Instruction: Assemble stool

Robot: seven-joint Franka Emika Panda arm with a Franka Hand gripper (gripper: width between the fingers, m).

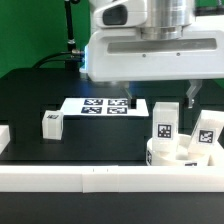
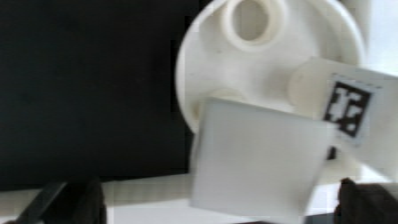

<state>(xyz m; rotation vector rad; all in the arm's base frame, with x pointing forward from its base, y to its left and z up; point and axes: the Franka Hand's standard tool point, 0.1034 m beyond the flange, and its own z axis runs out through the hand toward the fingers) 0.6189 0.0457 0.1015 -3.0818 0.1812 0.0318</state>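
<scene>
At the exterior view's left, a loose leg [image 1: 52, 123] lies on the black table [image 1: 25, 100], well apart from the other stool parts. Near the middle lies the marker board [image 1: 100, 104]. Right of it the gripper [image 1: 160, 96] [image 2: 214, 205] hangs with its jaws spread wide and nothing between them, over the round seat disc [image 1: 178, 156] [image 2: 240, 70]. That disc sits at the right, just behind the front border bar [image 1: 60, 178]. An upright leg [image 1: 165, 120] [image 2: 263, 150] and a tilted leg [image 1: 205, 133] [image 2: 350, 105] stand on it.
</scene>
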